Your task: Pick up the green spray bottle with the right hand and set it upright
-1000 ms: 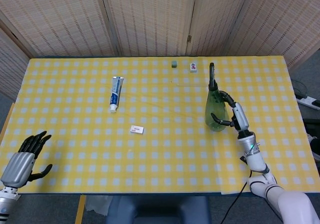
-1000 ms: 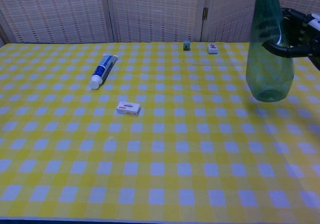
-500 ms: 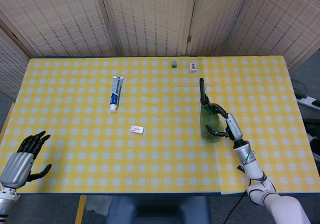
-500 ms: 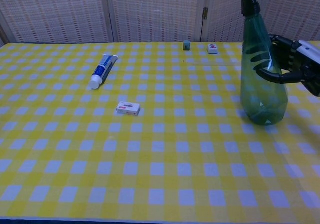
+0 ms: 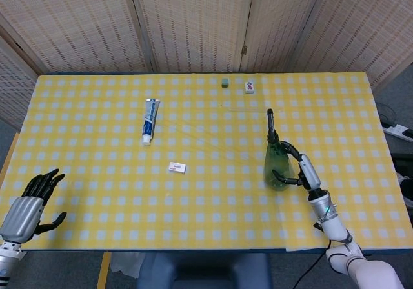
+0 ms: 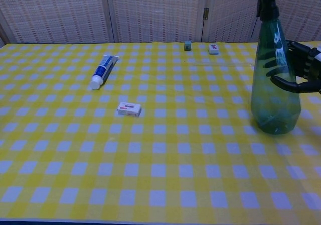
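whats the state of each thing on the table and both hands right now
green spray bottle: upright, base on the table, held
right hand: fingers wrapped around the bottle
left hand: holds nothing, fingers apart, at the table's near edge
toothpaste tube: lying flat, cap on
small white box: lying flat
green cube: resting by the far edge
mahjong tile: lying beside the cube

Even, diffuse overhead light in both views; bluish cast in the chest view. Soft faint shadow just beside the right hand (image 6: 303, 69). No glare. Sharp focus, slight softness toward edges.
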`<state>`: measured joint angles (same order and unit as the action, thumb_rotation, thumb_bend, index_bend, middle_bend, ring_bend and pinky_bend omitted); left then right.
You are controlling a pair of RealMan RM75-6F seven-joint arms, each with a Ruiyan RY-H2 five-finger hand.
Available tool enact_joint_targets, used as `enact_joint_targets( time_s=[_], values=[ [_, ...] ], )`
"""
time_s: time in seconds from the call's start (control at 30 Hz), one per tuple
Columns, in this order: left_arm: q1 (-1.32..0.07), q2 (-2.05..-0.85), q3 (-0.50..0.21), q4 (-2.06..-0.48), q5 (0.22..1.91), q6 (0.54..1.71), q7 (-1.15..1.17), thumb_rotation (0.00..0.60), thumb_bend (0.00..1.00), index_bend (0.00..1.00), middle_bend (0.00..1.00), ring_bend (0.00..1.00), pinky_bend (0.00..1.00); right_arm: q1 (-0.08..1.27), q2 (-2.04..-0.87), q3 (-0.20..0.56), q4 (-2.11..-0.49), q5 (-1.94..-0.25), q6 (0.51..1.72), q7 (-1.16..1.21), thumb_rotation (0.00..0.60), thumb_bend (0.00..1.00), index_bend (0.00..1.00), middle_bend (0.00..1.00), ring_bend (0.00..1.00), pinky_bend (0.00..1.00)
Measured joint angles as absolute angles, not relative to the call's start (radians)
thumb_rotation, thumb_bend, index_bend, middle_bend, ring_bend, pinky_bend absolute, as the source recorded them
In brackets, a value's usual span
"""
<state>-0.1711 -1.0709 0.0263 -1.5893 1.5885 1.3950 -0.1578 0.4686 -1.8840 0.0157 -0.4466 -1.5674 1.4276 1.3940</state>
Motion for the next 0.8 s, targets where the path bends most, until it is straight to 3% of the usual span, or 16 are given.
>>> enact_joint_targets(
  time_s=[0.2, 0.3, 0.8],
  values=[
    [-0.17, -1.071, 0.027, -1.594, 1.587, 1.395, -0.149, 0.6, 0.38, 0.0, 0.02, 0.05, 0.0, 0.427, -1.866, -0.016, -0.449, -1.587, 1.433, 1.386, 0.6, 0.39, 0.08, 0.23, 0.28, 0.08],
    [-0.17, -1.071, 0.027, -1.595, 1.588, 1.396, -0.148, 0.6, 0.38, 0.0, 0.02, 0.05, 0.0, 0.41, -1.863, -0.024, -0.445, -1.594, 1.442, 1.386, 0.6, 0.39, 0.0, 0.18, 0.25, 0.06],
    [-0.17, -1.072, 0.03, -1.599, 1.597, 1.4, -0.135, 0.6, 0.38, 0.0, 0.02, 0.05, 0.0, 0.312, -1.769, -0.029, -0.547, -1.609, 1.599, 1.363, 0.6, 0.39, 0.0, 0.11, 0.2, 0.0]
  ],
)
